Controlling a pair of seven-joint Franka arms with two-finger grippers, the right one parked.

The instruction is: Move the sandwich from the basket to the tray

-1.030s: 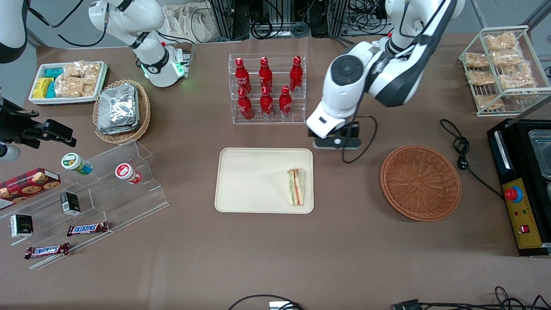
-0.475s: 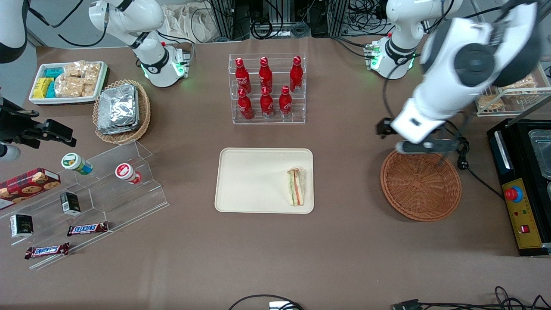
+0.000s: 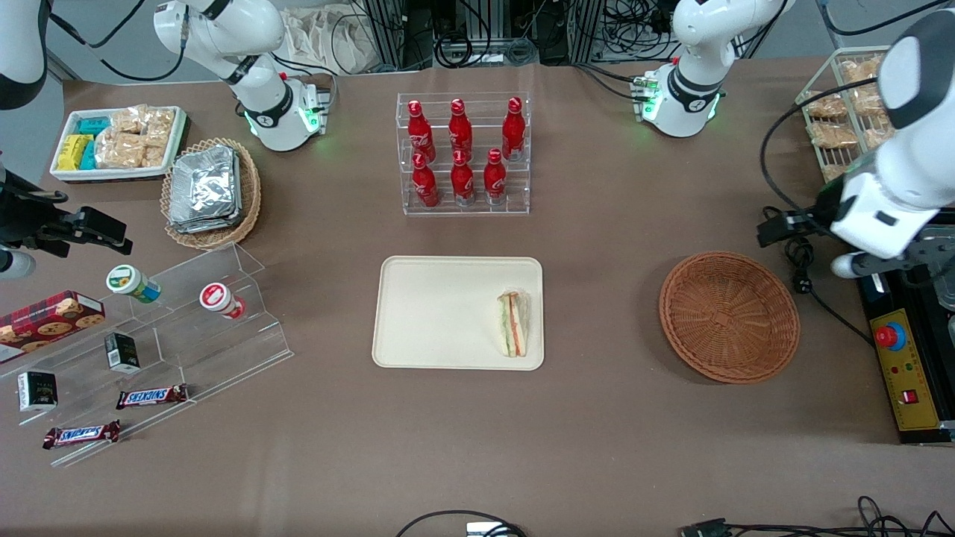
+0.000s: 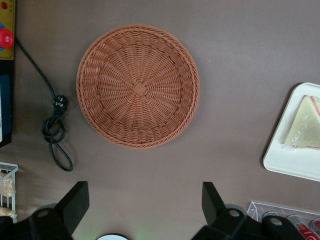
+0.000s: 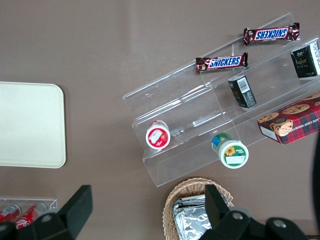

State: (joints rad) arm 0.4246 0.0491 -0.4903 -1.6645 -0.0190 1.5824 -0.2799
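I can read SNICKERS on the two chocolate bars (image 5: 221,62) (image 5: 271,33) lying on the clear stepped shelf (image 5: 190,115) at the parked arm's end of the table. The red bottles (image 3: 462,149) in the rack toward the table's back edge carry white script too small for me to make out. Other labels I cannot read.

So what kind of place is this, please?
Probably a robot lab set up like a snack shop: red bottles in a clear rack, chocolate bars on acrylic steps, cable clutter at the table's edge. The open claw hovers off to the side of the basket.
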